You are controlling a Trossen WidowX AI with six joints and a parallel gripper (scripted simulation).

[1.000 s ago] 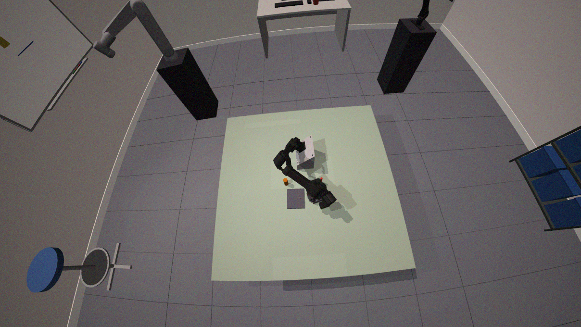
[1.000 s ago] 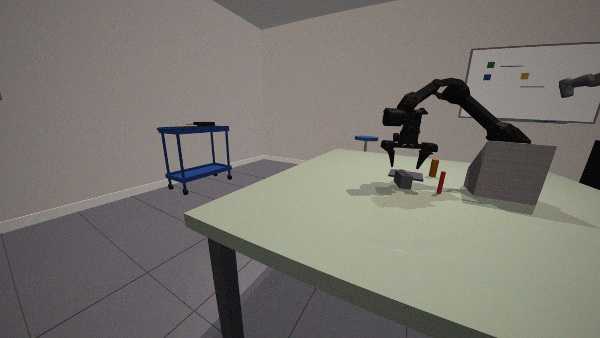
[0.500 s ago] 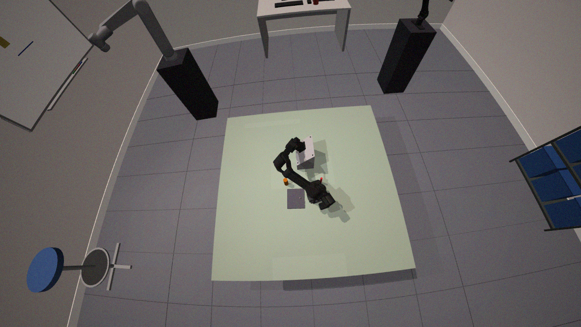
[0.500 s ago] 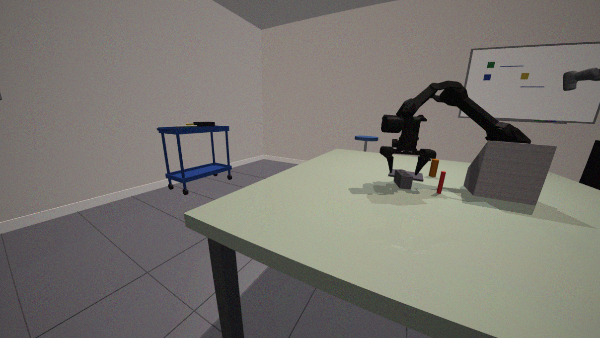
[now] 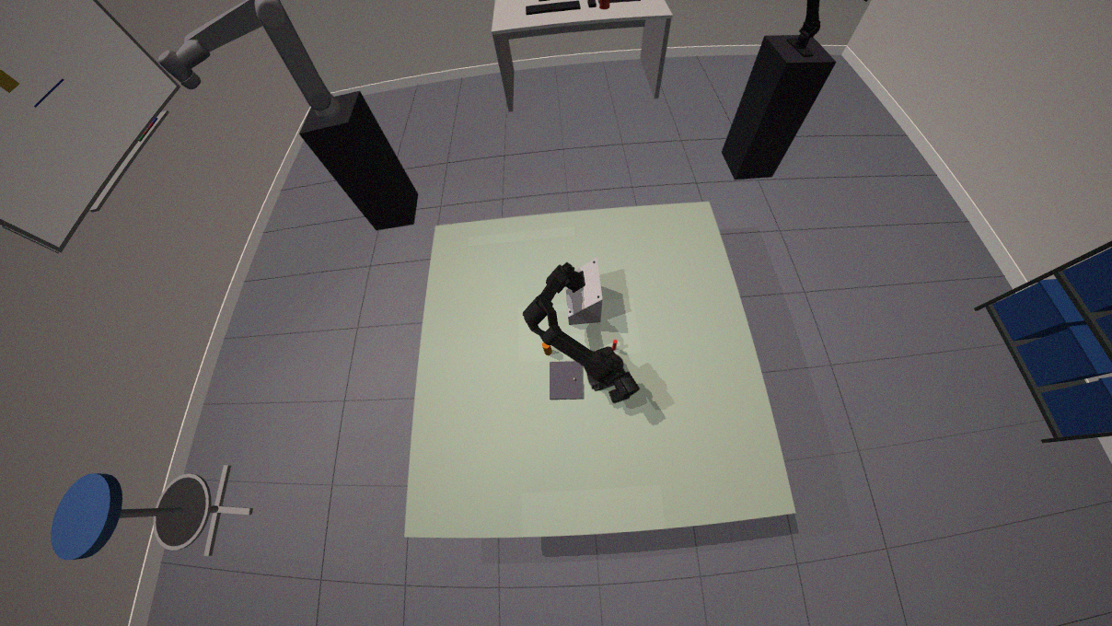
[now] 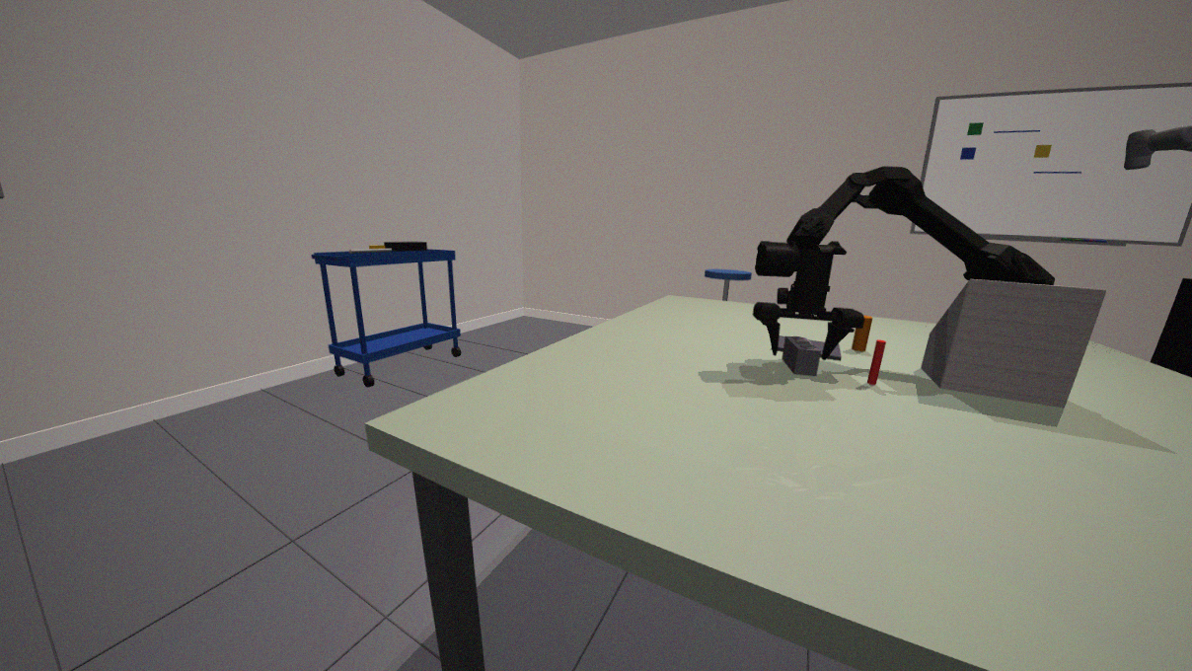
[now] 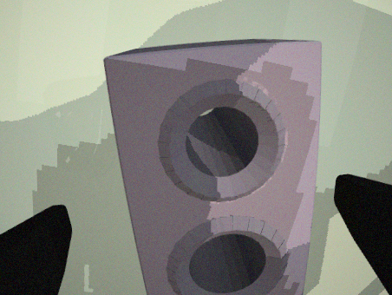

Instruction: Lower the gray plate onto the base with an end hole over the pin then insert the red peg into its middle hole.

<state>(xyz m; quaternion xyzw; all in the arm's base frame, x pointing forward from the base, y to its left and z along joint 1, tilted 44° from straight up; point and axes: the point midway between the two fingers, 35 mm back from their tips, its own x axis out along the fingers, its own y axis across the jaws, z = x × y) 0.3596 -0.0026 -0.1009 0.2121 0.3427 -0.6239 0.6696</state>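
Observation:
The gray plate (image 6: 802,359) (image 7: 139,130) is a thick block on the table, hole side up. Two of its holes show in the wrist view; its lower end is cut off there. My gripper (image 6: 799,355) (image 7: 205,204) is open and low around the plate, one finger on each side, with gaps to it in the wrist view. The base (image 5: 561,390) (image 6: 835,353) is a flat purple-gray square with a small pale pin (image 5: 573,378), which stands bare. The red peg (image 5: 614,344) (image 6: 876,363) stands upright on the table. The arm hides the plate and fingertips in the top view.
An orange cylinder (image 5: 547,349) (image 6: 861,335) stands on the pale green table (image 5: 482,466) (image 6: 583,467), above the base in the top view. A large gray block (image 5: 584,319) (image 6: 1017,345) under the arm's foot stands beyond the red peg.

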